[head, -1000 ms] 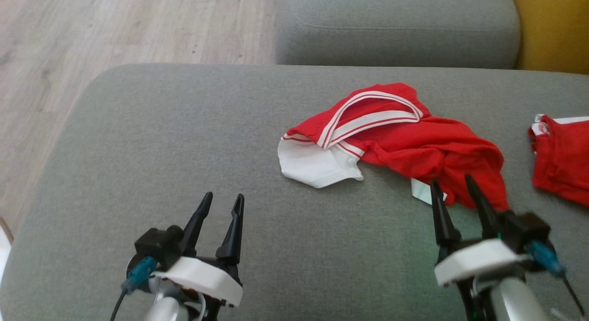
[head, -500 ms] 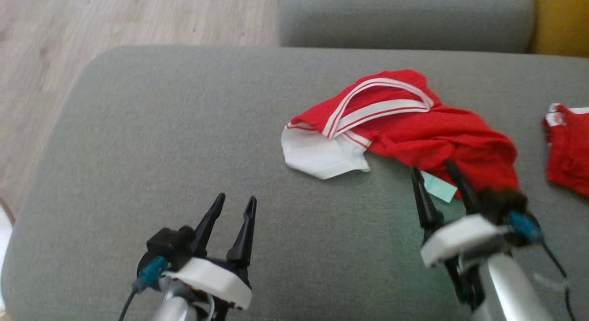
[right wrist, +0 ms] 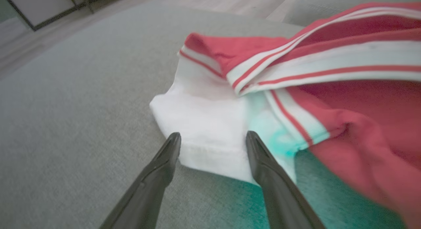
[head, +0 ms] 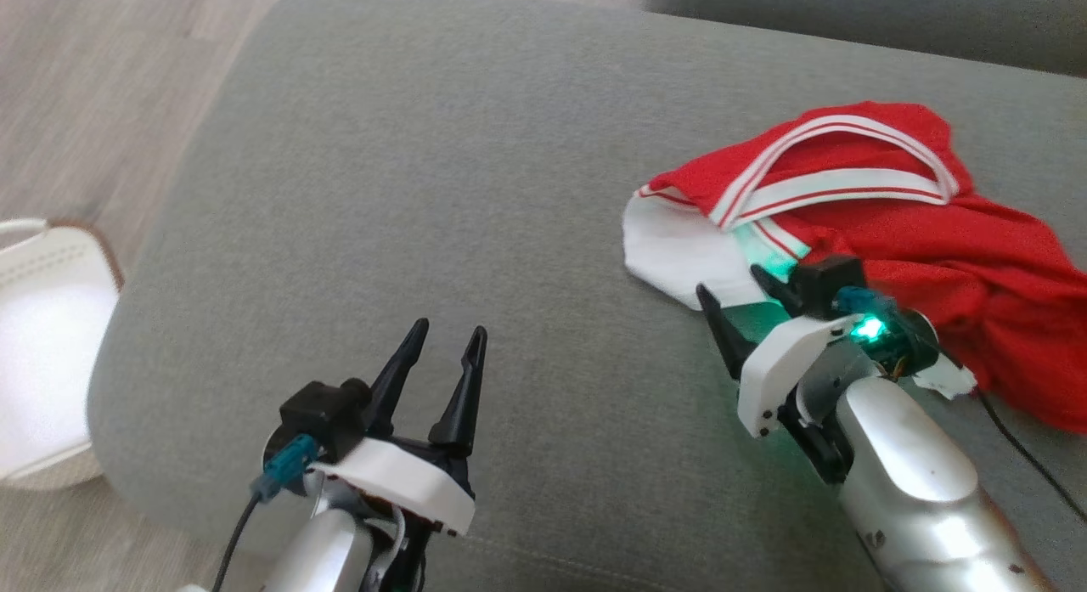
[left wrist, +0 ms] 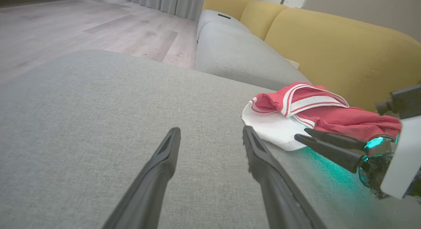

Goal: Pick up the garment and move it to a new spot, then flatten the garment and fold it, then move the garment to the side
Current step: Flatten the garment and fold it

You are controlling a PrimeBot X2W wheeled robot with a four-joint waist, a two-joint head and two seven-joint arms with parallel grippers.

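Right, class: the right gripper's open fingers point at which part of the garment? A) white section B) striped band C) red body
A: in its wrist view the right gripper has its tips at the edge of the white section of the garment.

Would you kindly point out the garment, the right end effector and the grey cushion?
garment (head: 934, 244), head view, on its red body.
right end effector (right wrist: 213, 134), right wrist view, midway between its fingertips.
grey cushion (head: 425, 193), head view, on a bare patch.
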